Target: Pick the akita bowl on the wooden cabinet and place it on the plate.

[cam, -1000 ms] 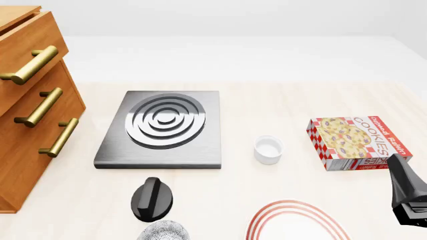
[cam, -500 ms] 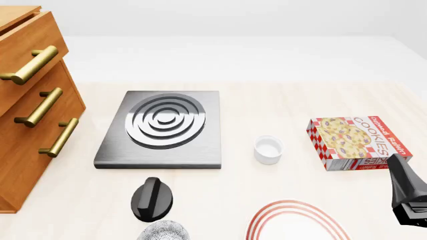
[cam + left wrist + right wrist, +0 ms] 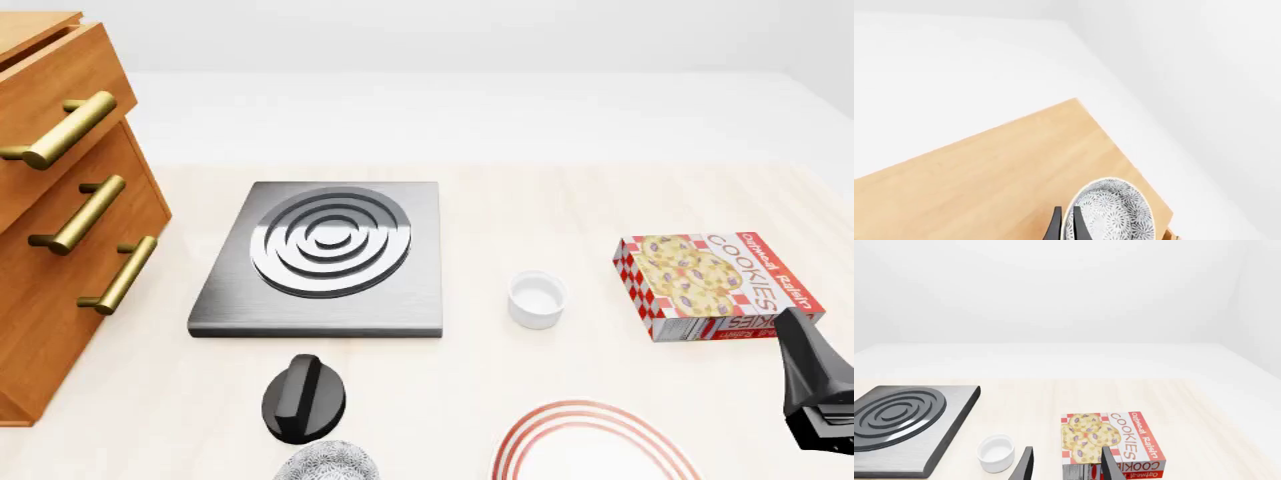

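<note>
We see our left hand pinching the akita bowl's rim atop the wooden cabinet, right hand open.

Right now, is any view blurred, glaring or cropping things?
All renders are sharp, evenly lit, with faint shadows. Front view: reflections on the stove slab; the plate is cut by the frame edge. Left wrist view: the akita bowl is crisp, the left claw barely in frame.

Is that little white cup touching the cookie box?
Apart. In the front view, bare table shows between the white cup and the cookie box; the right wrist view shows the same gap.
</note>
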